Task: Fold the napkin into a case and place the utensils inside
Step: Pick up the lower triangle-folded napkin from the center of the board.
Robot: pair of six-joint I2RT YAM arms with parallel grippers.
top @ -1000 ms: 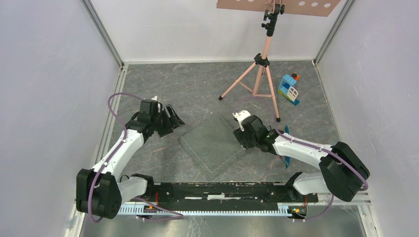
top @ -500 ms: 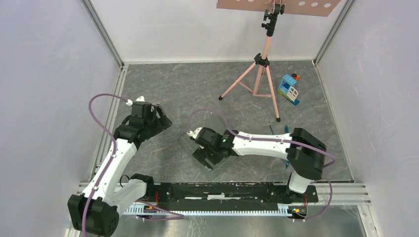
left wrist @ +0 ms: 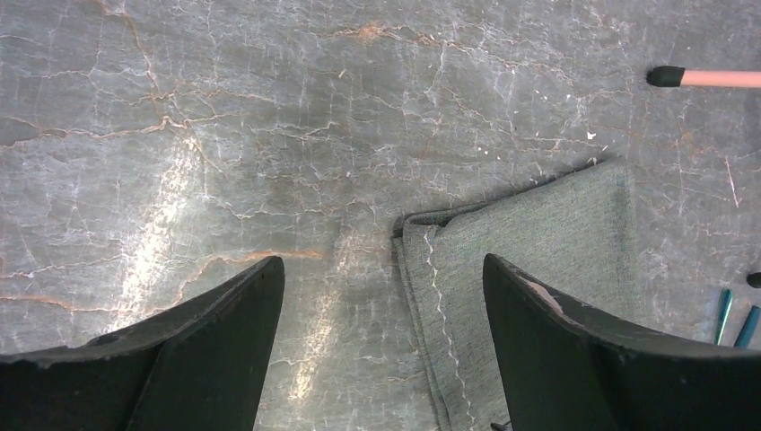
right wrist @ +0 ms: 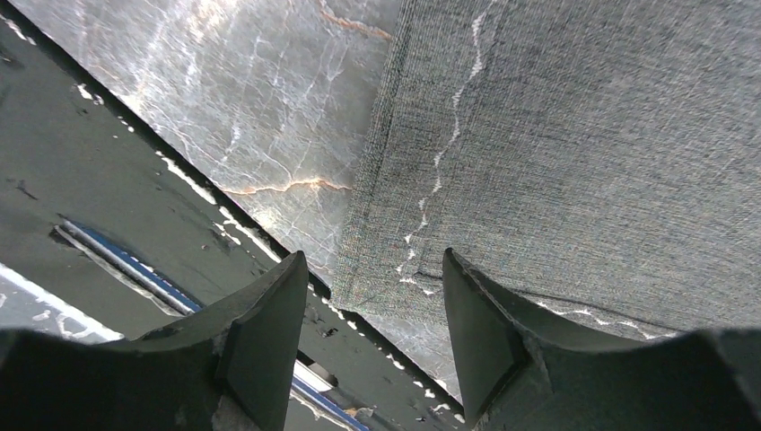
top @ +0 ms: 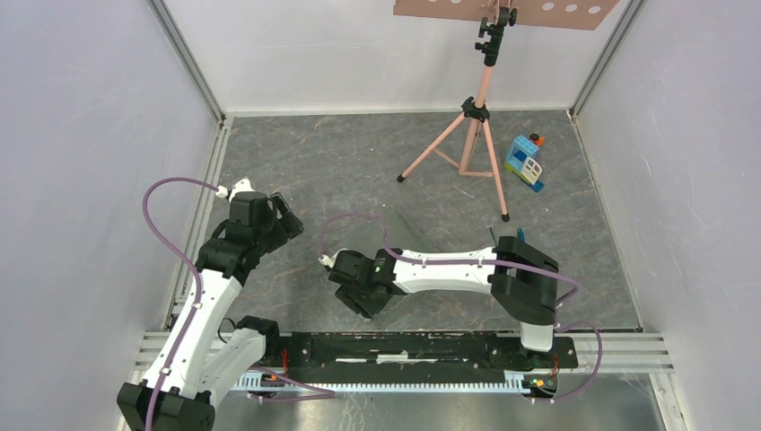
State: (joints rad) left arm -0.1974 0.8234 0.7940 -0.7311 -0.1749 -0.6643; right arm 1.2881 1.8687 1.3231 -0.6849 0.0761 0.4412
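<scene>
The dark grey napkin [top: 420, 237] lies flat on the floor at centre, largely covered by my right arm in the top view. My right gripper [top: 359, 303] is open, low over the napkin's near corner [right wrist: 408, 269] by the base rail, with its jaws on either side of the corner. My left gripper [top: 285, 215] is open and empty, above bare floor just left of the napkin's left edge [left wrist: 529, 251]. Two teal utensil tips [left wrist: 734, 319] show at the right edge of the left wrist view; in the top view my right arm hides most of them.
A pink tripod [top: 476, 135] stands at the back centre; one of its feet [left wrist: 669, 76] shows in the left wrist view. A blue-and-white toy house [top: 524, 162] sits at the back right. The black base rail [right wrist: 99, 180] runs just under my right gripper.
My right arm has swung left and toward the near edge, across the napkin to its near corner. My left gripper has drawn back to the left, away from the napkin.
</scene>
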